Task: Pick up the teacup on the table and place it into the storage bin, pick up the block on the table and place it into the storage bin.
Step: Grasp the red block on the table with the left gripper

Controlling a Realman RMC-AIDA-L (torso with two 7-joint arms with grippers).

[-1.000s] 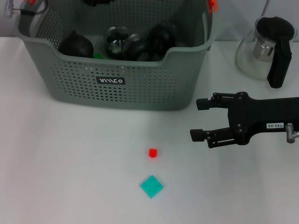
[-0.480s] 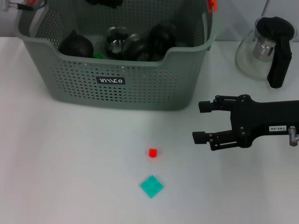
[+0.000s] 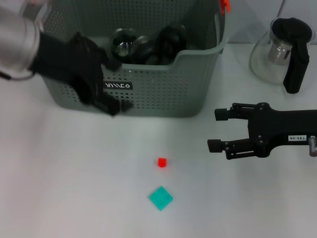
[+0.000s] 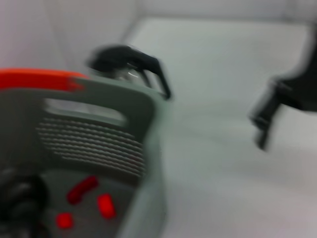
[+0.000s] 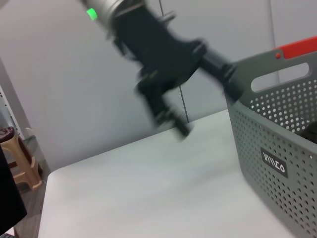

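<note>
Head view: I see the storage bin (image 3: 163, 79) at the back of the white table (image 3: 74, 188), grey-green with perforated walls, a black label (image 3: 119, 86) on the near wall and an orange clip (image 3: 225, 5) at the right rim. Dark round items and a clear glass piece lie inside; I can't tell which of them is a teacup. The left gripper (image 3: 114, 84) sits in front of the bin's near-left wall, blurred, fingers spread with one up near the rim and one down by the label, nothing between them. The right gripper (image 3: 214, 130) hangs over the table to the right of the bin, pointing left, jaws apart and empty. A small red block (image 3: 161, 162) lies on the table in front of the bin, well left of the right gripper. A teal square block (image 3: 161, 198) lies just nearer than the red one, not touching it. A glass teapot (image 3: 282, 49) with a black lid and handle stands at the back right, beside the bin.

Left wrist view: heavily blurred. I make out the bin's rim with the orange clip (image 4: 39, 79), red blobs inside the bin, the teapot (image 4: 129, 62) beyond, and the right gripper (image 4: 277, 109) farther off.

Right wrist view: the bin's corner (image 5: 277, 153) with its label, and the left gripper (image 5: 168, 114) blurred above the table, fingers spread, holding nothing.
</note>
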